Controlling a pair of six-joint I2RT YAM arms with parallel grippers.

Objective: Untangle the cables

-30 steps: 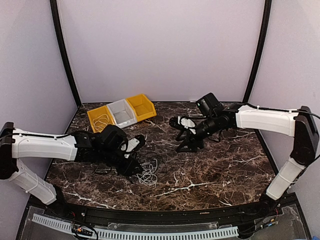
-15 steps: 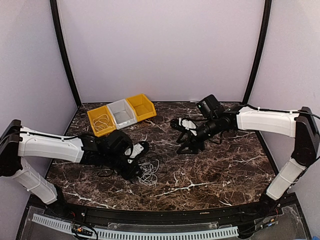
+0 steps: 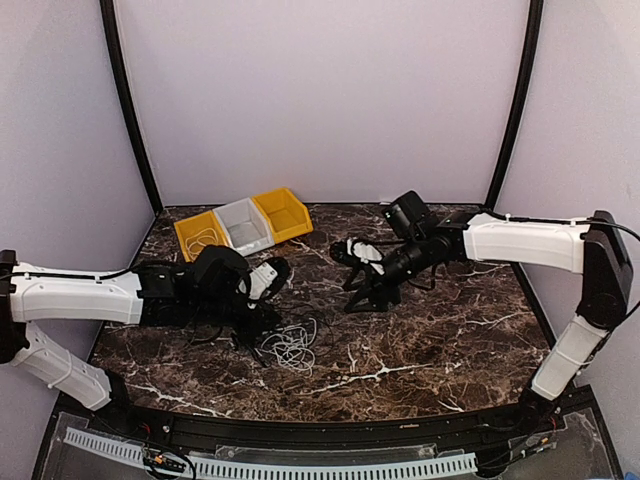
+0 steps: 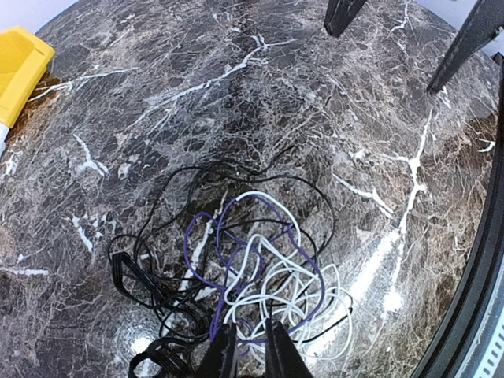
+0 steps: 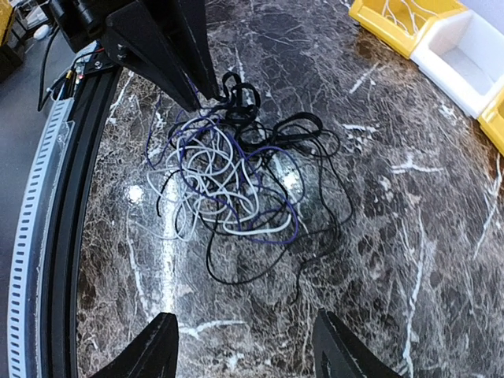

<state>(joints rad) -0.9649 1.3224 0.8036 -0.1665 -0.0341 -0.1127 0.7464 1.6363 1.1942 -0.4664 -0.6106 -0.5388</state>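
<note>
A loose tangle of thin white, purple and black cables lies on the dark, white-veined marble surface, towards its near left, as two robot arms set about separating it. The step in hand looks to be the first pick: the left arm's fingers are raised above the tangle's near edge, drawn almost together, with white and purple strands running into the narrow gap between them. Whether they actually grip a strand cannot be told. The right arm's fingers are spread wide and empty above bare surface, with the heap lying ahead of them and apart. The next move probably calls for a firm pinch on one cord and a slow pull away from the heap, with the right arm pinning or catching the rest (a pale cord lies in one yellow plastic bin at the back).
</note>
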